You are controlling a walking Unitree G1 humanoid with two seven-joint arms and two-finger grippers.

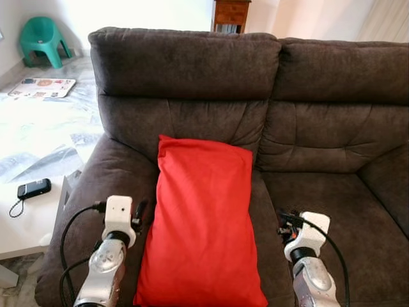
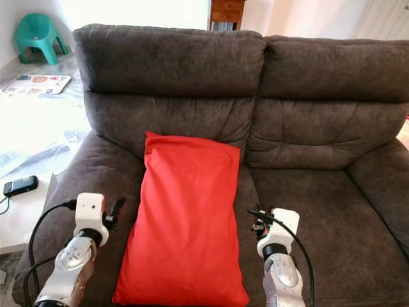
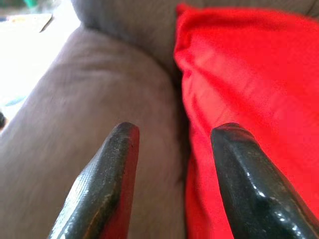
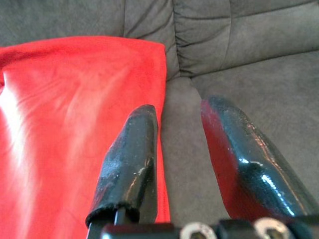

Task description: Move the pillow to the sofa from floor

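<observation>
Left pincer [image 3: 172, 164] is seen nearest, fingers parted, empty, straddling the pillow's [image 1: 201, 217] left edge where it meets the sofa [image 1: 319, 147] armrest. Right pincer [image 4: 184, 149] likewise parted and empty, over the pillow's right edge and the seat cushion.

Pillow: red, lying lengthwise on the left seat, top end propped against the backrest, near end at the seat's front edge. Placement is judged done; the step in hand looks like release and retreat. Both pincers are best kept spread and drawn straight back, so the cloth is not snagged or the pillow dragged off the front.

Farther off, the eye views take in what the wrist views miss: a phone [image 1: 34, 188] on a white surface [image 1: 32, 224] at left, a green stool [image 1: 41, 39] beyond
</observation>
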